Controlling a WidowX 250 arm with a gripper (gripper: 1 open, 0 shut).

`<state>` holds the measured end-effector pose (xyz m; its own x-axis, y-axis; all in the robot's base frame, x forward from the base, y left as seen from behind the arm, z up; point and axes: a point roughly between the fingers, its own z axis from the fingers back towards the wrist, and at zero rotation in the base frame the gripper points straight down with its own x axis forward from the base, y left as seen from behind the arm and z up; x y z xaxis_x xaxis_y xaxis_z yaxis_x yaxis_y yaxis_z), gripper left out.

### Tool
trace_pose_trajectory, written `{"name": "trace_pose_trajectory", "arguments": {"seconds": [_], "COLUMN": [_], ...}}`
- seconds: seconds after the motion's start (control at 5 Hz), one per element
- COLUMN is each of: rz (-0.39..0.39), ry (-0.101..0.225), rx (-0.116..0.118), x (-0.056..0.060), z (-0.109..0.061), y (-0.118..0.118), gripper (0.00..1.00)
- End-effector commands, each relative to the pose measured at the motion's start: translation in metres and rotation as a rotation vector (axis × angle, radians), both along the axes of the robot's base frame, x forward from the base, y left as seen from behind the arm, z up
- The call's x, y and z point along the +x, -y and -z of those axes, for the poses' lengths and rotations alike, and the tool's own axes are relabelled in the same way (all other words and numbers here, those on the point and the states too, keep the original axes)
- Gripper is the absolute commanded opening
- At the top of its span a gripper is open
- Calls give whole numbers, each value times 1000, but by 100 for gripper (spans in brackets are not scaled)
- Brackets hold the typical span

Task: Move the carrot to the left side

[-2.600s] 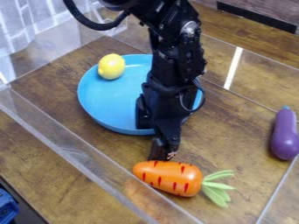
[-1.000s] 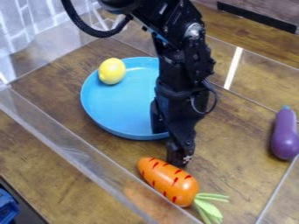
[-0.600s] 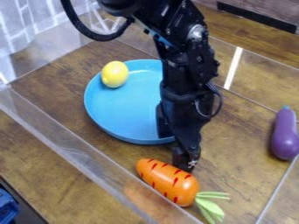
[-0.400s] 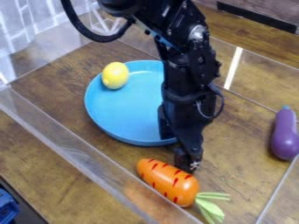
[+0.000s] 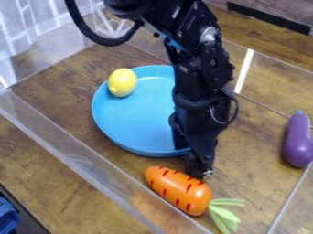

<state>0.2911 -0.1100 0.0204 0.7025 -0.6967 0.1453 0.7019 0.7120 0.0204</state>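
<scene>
The black end effector (image 5: 203, 169) points straight down at the wooden counter (image 5: 73, 119), its tip low and close to the surface. From this angle the fingers merge into one dark shape, so I cannot tell whether they stand spread or pressed together, and nothing can be seen pinched between them.

The carrot (image 5: 178, 189) lies on the counter just below and slightly left of the end effector's tip in the picture, toward the camera. Its orange body with thin dark cross-stripes lies slantwise, and its upper edge is right by the tip; whether the two touch cannot be made out. The light green leafy top (image 5: 225, 213) points away toward the lower right, past the end effector on the near side.

Behind and to the left of the end effector sits the blue plate (image 5: 116, 123), with the arm rising in front of its right rim. A yellow lemon (image 5: 121, 82) rests on the plate's far left part, well apart from the end effector. A purple eggplant (image 5: 297, 139) lies off to the right, near the picture's edge.
</scene>
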Motion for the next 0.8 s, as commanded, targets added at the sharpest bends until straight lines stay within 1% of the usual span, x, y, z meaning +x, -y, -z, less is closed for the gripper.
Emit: {"name": "trace_pose_trajectory", "arguments": {"seconds": [0.0,0.6], "rz": [63,56], "ry": [-5,21], "rx": [-10,-18], "x": [-9,0], "z": [3,1], "y": [15,10], "gripper": [0,0]}}
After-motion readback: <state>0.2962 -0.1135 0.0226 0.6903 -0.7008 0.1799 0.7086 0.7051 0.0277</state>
